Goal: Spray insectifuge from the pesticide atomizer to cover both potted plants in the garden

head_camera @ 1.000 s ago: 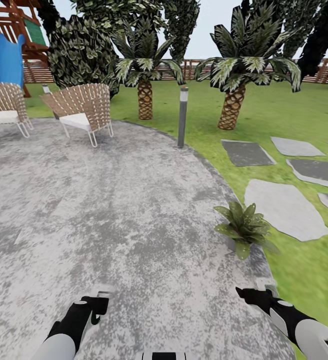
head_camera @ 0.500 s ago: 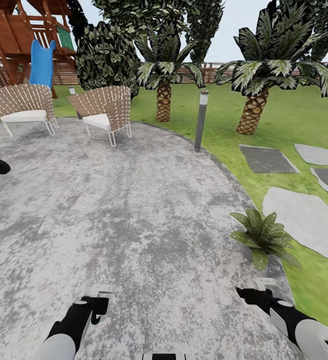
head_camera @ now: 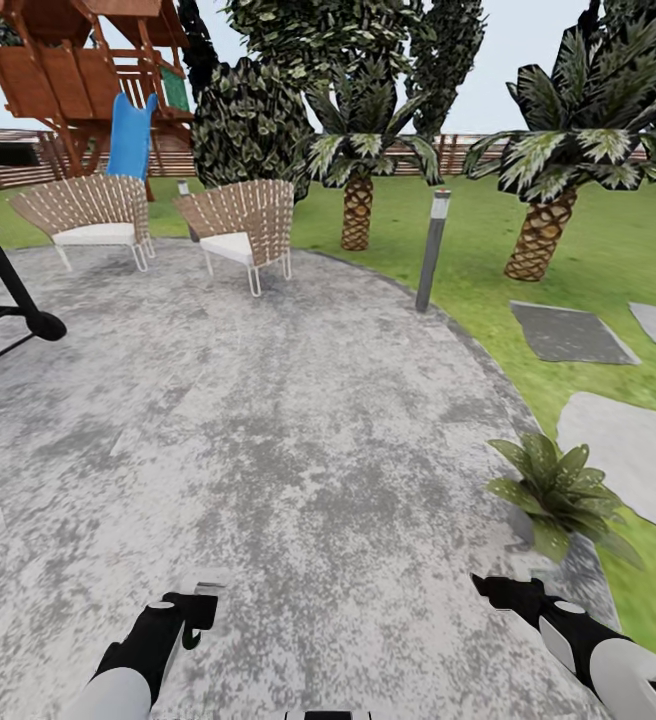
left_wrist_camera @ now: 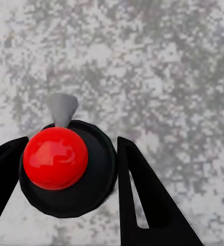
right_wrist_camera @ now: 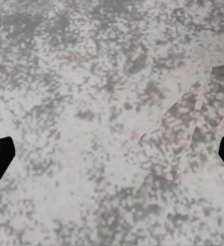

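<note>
Grey patio (head_camera: 268, 440) spreads ahead in the garden, one potted plant (head_camera: 560, 492) at its right edge. Left hand (left_wrist_camera: 65, 159) holds the pesticide atomizer (left_wrist_camera: 65, 164); right hand (right_wrist_camera: 112, 159) is wide, empty.

Grey patio (head_camera: 268, 430), two wicker chairs (head_camera: 243, 225), palms (head_camera: 358, 180), wooden playset (head_camera: 78, 70)

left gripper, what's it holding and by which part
The left gripper holds the spray bottle by its body just below the round red top and grey nozzle. The right gripper is empty.
</note>
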Available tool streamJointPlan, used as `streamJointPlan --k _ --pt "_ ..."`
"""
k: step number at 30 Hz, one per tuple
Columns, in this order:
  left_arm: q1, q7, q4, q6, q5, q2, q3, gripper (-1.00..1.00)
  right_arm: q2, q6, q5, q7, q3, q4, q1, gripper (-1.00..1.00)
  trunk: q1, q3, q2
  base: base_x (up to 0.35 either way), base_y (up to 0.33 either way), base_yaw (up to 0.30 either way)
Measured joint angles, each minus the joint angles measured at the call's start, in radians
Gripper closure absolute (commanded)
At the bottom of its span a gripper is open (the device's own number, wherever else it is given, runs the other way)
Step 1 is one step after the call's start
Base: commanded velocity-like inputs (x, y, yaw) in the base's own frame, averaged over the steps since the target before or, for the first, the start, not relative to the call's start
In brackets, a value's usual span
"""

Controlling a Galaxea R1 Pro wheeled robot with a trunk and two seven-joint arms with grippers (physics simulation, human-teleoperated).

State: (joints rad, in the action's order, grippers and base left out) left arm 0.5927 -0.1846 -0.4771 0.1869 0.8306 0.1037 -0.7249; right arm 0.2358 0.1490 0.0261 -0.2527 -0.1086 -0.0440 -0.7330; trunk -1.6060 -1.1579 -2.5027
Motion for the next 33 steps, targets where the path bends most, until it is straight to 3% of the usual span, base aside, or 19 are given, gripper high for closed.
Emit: streamJointPlan --k 8,12,21,33 --pt "0.0 0.0 0.0 -0.001 0.0 0.0 0.0 1.0 0.001 0.0 -0.001 -0.002 0.0 0.0 0.0 -1.0 0.0 0.007 0.0 0.0 0.0 0.101" --pt "0.0 0.0 0.0 -0.001 0.0 0.0 0.0 1.0 0.0 0.0 -0.001 0.0 0.0 0.0 0.0 -1.0 0.002 0.022 0.001 0.0 0.0 0.136" --pt "0.0 0.0 0.0 0.0 0.0 0.0 0.0 1.0 0.0 0.0 -0.001 0.0 0.0 0.0 0.0 -1.0 0.002 0.022 0.001 0.0 0.0 0.265" --pt "0.0 0.0 0.0 -0.001 0.0 0.0 -0.001 1.0 0.0 0.0 -0.001 -0.008 0.0 0.0 0.0 -1.0 0.002 0.022 0.001 0.0 0.0 0.024"
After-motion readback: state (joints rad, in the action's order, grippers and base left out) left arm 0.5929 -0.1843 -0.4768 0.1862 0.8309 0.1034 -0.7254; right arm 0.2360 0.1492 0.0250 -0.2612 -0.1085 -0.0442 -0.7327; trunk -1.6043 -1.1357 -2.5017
